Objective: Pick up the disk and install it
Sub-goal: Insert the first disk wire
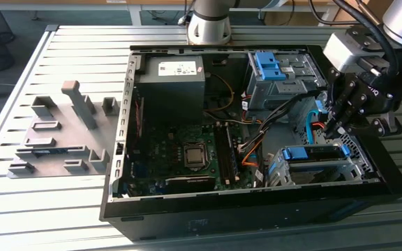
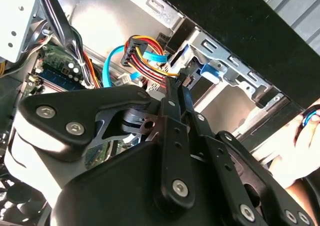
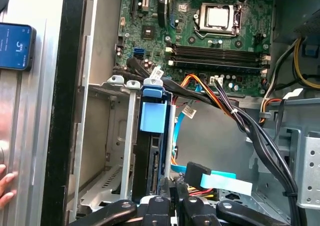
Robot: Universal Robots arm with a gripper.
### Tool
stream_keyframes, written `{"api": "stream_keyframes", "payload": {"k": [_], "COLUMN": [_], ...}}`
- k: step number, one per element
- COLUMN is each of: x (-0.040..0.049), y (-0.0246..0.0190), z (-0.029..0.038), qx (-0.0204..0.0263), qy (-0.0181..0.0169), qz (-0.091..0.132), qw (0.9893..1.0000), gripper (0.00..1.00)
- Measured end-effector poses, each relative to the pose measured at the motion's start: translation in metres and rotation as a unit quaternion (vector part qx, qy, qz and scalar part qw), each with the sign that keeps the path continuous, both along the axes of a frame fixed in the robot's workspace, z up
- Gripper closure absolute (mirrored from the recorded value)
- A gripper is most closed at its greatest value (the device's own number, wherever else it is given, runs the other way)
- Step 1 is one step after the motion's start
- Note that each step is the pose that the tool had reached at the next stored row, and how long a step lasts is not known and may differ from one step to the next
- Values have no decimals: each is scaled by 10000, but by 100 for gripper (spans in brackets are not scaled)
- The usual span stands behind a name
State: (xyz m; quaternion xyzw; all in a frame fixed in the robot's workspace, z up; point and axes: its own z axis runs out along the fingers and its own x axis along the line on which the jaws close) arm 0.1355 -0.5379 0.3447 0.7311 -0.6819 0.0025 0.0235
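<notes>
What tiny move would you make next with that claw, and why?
Probably ease the shut gripper along the disk toward its blue handle end: it hovers by the loose cables, while the disk sits in the drive cage, handle sticking out.

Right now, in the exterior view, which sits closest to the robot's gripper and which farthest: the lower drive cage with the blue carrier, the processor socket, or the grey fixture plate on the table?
1. Lower drive cage with blue carrier, just beneath the gripper.
2. Processor socket, mid-motherboard, toward the exterior view's left.
3. Grey fixture plate, outside the case, far on the exterior view's left.
</notes>
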Motion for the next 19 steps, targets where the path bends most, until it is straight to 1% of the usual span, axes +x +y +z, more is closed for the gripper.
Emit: {"api": "stream_keyframes", "payload": {"k": [6, 8, 10, 11, 12, 15, 19], "x": [0, -3, -10, -18, -29, -48, -52], "y": [-5, -36, -86, -103, -110, -111, -111], "z": [-1, -1, -5, -9, -15, -31, -42], "qx": [1, 1, 1, 1, 2, 2, 3], "qy": [-2, -4, -7, -8, -9, -12, -13], "qz": [0, -1, -1, 0, -1, -46, -155], "qw": [10000, 10000, 10000, 10000, 10000, 10000, 9999], "gripper": [84, 84, 84, 84, 84, 84, 84]}}
